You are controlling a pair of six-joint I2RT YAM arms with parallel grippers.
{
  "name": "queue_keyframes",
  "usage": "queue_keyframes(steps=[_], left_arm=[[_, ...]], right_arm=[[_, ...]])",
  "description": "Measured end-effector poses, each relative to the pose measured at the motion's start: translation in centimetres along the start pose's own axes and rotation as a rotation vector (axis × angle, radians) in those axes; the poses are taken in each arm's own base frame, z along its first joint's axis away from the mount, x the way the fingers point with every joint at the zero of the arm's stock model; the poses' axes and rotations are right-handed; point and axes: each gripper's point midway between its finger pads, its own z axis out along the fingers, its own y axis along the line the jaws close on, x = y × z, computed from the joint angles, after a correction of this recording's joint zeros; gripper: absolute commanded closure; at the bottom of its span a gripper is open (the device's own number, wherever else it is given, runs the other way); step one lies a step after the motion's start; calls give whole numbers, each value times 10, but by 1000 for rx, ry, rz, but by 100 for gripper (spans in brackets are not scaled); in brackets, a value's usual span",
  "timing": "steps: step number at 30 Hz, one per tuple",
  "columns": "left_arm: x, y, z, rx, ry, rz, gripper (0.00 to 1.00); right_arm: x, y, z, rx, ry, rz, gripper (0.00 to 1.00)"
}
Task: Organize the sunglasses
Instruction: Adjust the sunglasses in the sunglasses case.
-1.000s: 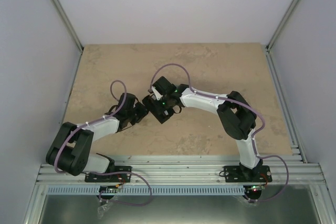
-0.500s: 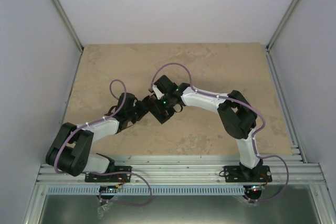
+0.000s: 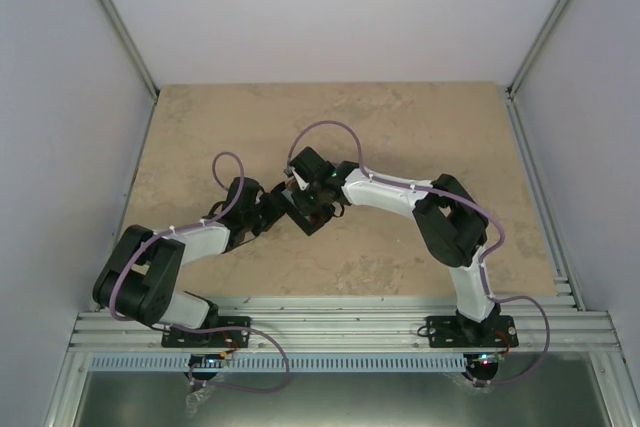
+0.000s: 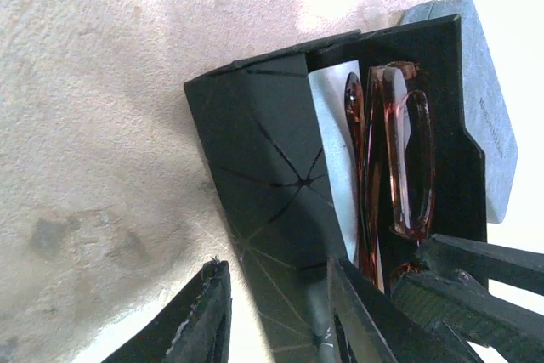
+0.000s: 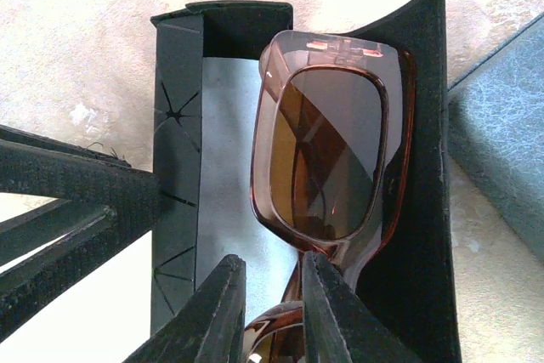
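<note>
Movement in the last second is slight and on both sides: the left arm [image 3: 195,240] has lifted its elbow and nudged its wrist in toward the middle of the tabletop [image 3: 400,117], where the right arm [image 3: 390,192] has also shifted a little. To me that reads as bracing, not carrying. The left end effector [image 4: 274,265] stands only partly open, with one side panel of the open black case [image 4: 255,150] lying between its fingers. A sliver of light shows beside one finger, so it seems to steady the case rather than clamp it, though the angle is poor. Inside, on a light-blue cloth [image 5: 223,142], the amber sunglasses [image 5: 327,150] sit folded and on edge, part-way in. The right end effector [image 5: 272,259] is nearly closed, its fingers slightly apart near the bridge. A grey-blue case [image 5: 501,133] lies just beside, on the right. This pair looks almost stowed; the black case is not yet closed.
</note>
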Motion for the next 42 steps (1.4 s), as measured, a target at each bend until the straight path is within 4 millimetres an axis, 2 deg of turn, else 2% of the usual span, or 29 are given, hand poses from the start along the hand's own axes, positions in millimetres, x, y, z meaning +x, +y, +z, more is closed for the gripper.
queue_keyframes(steps=[4,10,13,17,29,42], left_arm=[[0,-1,0,3,-2,0,66],[-1,-1,0,3,-7,1,67],[-3,-2,-1,4,-13,2,67],[-3,-1,-1,0,-18,1,67],[-1,4,2,-14,-9,-2,69],[-1,2,7,2,-2,0,69]], right_arm=[[-3,2,-5,-11,-14,0,80],[-22,6,-28,-30,-95,2,81],[-29,5,-33,-25,-123,4,80],[-26,2,-26,-8,-112,4,81],[-1,3,6,-21,-22,-2,95],[1,6,12,-79,-1,27,98]])
